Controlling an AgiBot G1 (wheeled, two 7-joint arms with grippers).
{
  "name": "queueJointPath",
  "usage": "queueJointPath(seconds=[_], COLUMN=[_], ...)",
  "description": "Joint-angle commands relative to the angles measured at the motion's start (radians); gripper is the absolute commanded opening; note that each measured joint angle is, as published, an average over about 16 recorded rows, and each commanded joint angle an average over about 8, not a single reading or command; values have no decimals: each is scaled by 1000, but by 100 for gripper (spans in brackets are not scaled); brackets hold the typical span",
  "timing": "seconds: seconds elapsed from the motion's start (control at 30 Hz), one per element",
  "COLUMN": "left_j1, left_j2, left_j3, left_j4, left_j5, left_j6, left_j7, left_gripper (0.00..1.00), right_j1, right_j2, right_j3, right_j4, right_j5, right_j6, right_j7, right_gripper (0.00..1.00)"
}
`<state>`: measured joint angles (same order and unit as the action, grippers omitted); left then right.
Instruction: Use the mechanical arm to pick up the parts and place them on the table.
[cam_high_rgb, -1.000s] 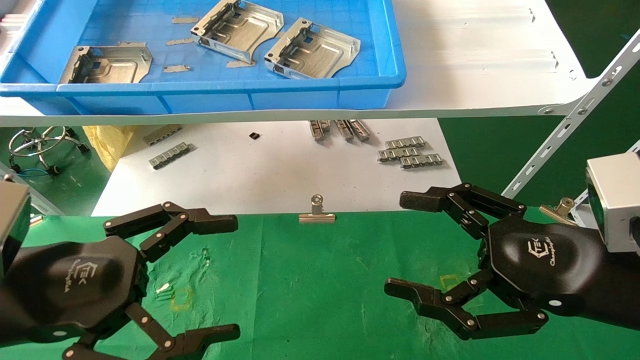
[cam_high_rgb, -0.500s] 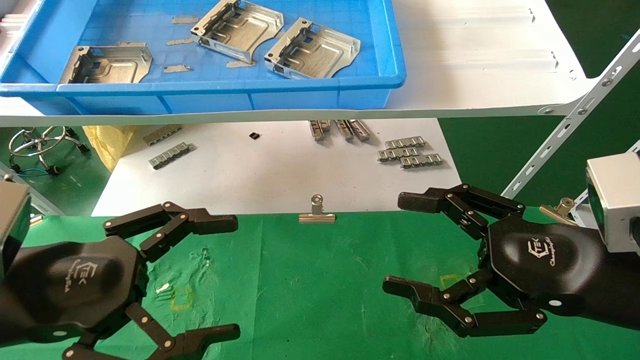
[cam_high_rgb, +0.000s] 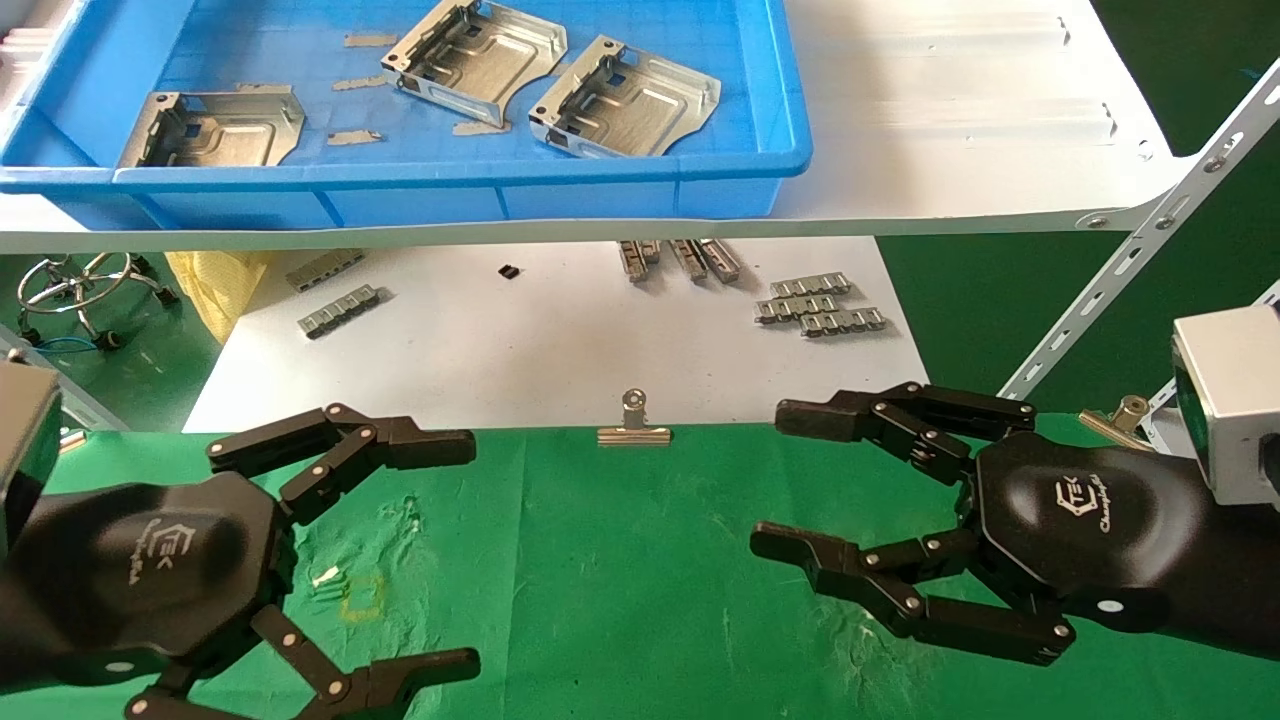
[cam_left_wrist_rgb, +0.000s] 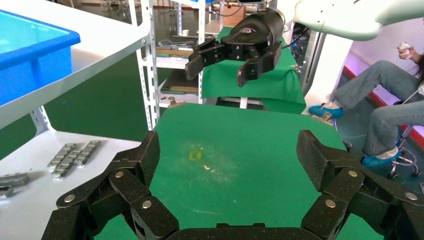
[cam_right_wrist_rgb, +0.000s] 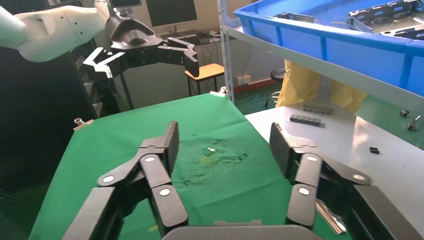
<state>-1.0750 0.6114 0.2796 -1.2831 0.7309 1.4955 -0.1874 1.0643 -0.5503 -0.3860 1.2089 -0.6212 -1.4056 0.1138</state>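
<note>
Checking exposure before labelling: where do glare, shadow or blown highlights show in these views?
Head view: the white shelf board is washed out to the right of the blue tray, and the right hand has a glossy sheen on its palm. Left wrist view: the background by the seated person is bright. Right wrist view: the far left is dark.

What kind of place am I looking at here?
Probably a factory-style workshop or robot test bench: stamped metal brackets lie in a blue bin on a white shelf, with small metal strips below.

left claw (cam_high_rgb: 440, 550): fingers spread, hovering high | right claw (cam_high_rgb: 790, 480): fingers spread, hovering high
</note>
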Motion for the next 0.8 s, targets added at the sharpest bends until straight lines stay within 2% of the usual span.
queueJointPath(seconds=[0.03,0.57,0.7,0.8], left_j1=[0,-13,-72,-161], left_j2=[0,2,20,56], left_j3=[0,0,7,18], left_j4=[0,-1,10,46], left_j5=[0,8,41,84], left_j6=[0,-6,-37,-81], left_j7=[0,0,-15,-37], left_gripper=[100,100,100,100], right_j1=[0,0,0,0], right_j2=[0,0,0,0], right_j3=[0,0,0,0], right_j4=[0,0,0,0], right_j5=[0,0,0,0], right_j6=[0,0,0,0], right_j7=[0,0,0,0], right_gripper=[0,0,0,0])
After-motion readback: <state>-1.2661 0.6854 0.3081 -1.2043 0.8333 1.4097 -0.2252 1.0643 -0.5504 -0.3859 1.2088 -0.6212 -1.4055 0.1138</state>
